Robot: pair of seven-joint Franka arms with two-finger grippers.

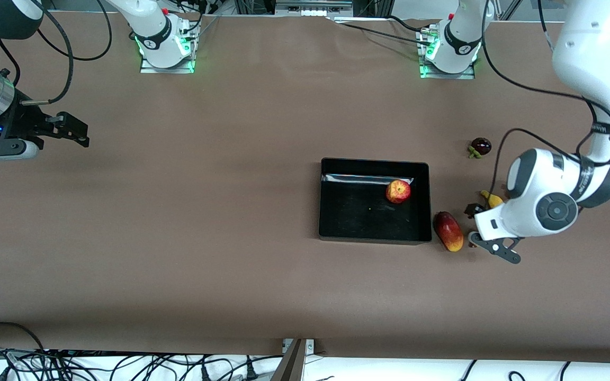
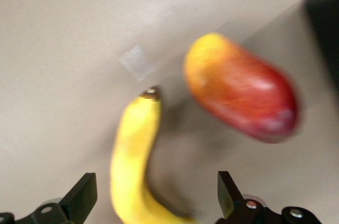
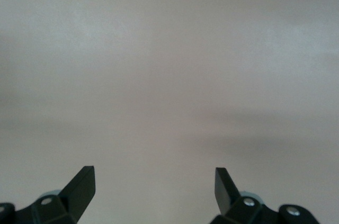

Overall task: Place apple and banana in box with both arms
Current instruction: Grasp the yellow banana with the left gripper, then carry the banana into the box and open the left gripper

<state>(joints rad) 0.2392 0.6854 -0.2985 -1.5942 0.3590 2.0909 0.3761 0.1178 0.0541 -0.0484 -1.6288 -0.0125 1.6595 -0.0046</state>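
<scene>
Mango (image 1: 448,231) just beside banana (image 2: 132,171)

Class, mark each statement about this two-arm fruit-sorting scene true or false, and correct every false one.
1. The apple lies in the box. True.
2. The banana is in the box. False: it lies on the table, between the left gripper's open fingers.
3. The right gripper holds a fruit. False: it is open and empty, waiting over bare table.
4. A red-yellow mango lies beside the box. True.
</scene>
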